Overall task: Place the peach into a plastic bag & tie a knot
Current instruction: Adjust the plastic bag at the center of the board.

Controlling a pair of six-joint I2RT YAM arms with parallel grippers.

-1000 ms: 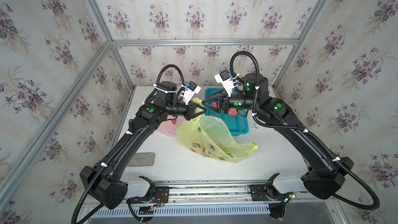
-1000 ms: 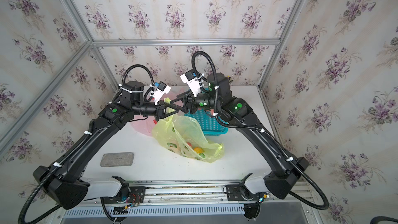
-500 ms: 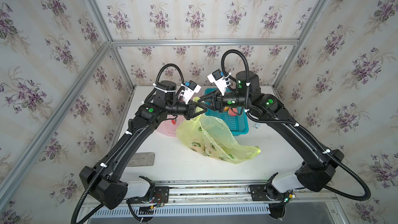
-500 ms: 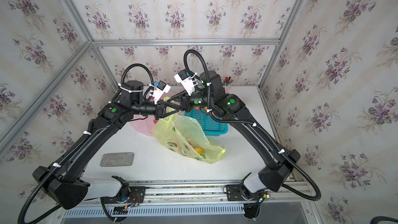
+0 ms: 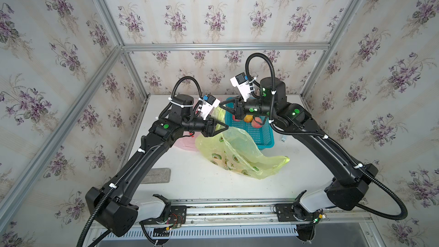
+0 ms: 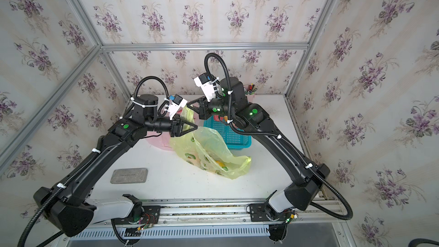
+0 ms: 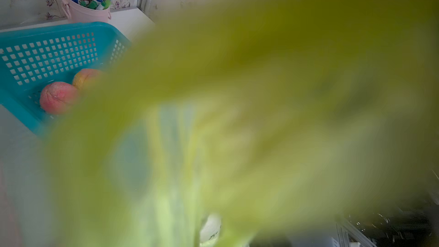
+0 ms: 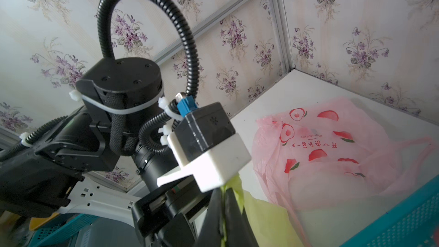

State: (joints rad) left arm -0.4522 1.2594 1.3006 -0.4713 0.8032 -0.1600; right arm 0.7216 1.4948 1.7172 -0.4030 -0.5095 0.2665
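The yellow-green plastic bag (image 5: 240, 153) (image 6: 209, 153) with avocado prints lies mid-table, its top edge pulled up. My right gripper (image 5: 221, 106) (image 6: 188, 105) (image 8: 223, 193) is shut on a strip of that edge, and the film shows between its fingers in the right wrist view. My left gripper (image 5: 225, 128) (image 6: 196, 127) hovers just below it, against the bag's mouth. Blurred bag film (image 7: 261, 115) fills the left wrist view and hides those jaws. A pink peach (image 5: 256, 122) (image 7: 58, 97) lies in the blue basket (image 5: 259, 139) (image 7: 47, 32) beside a yellower one (image 7: 86, 77).
A pink printed bag (image 5: 185, 142) (image 8: 332, 153) lies at the back left behind my left arm. A pink cup of pens (image 7: 85, 8) (image 6: 249, 90) stands in the far right corner. A grey flat block (image 5: 158, 175) (image 6: 129, 175) rests near the front left.
My right gripper has swung left toward the left gripper and closed from open onto the bag's raised edge. The left arm has stayed almost where it was.
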